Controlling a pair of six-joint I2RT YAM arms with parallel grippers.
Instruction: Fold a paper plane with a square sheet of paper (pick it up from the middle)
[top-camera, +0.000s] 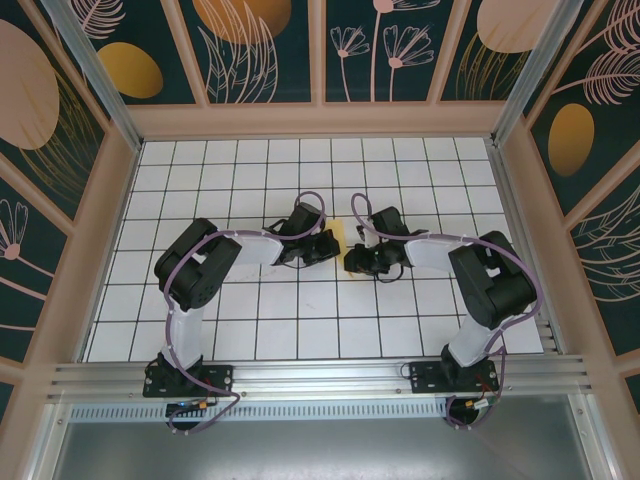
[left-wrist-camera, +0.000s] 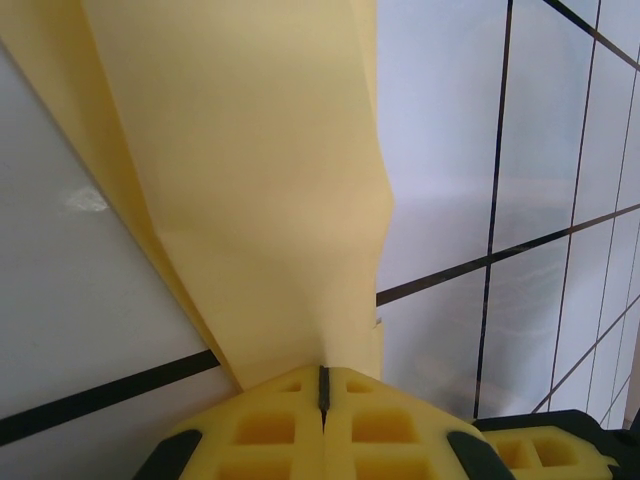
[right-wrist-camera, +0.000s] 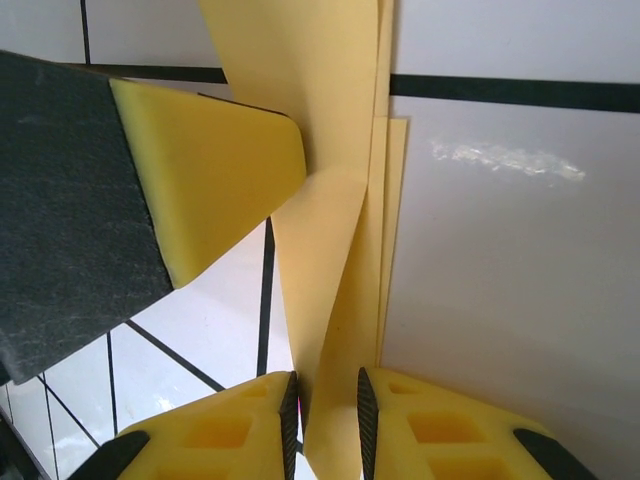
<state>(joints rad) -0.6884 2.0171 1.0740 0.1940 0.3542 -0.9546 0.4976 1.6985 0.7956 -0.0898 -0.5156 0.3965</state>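
The yellow sheet of paper (top-camera: 339, 237) is folded into long narrow layers and lies on the tiles between both arms at mid-table. My left gripper (left-wrist-camera: 323, 385) is shut on one edge of it, and the paper (left-wrist-camera: 250, 180) fans out ahead of the jaws. My right gripper (right-wrist-camera: 325, 400) has its jaws a small way apart, with the folded layers (right-wrist-camera: 330, 250) running loosely between the pads. The left gripper's yellow fingertip (right-wrist-camera: 210, 170) shows at the upper left of the right wrist view, pressed on the paper. From above, the left gripper (top-camera: 333, 245) and right gripper (top-camera: 352, 258) nearly touch.
The white grid-tiled table (top-camera: 250, 330) is walled by dark panels with orange ovals (top-camera: 130, 70) on three sides. Both arm bases sit on the metal rail (top-camera: 320, 378) at the near edge. Bare tiles lie all around the two grippers.
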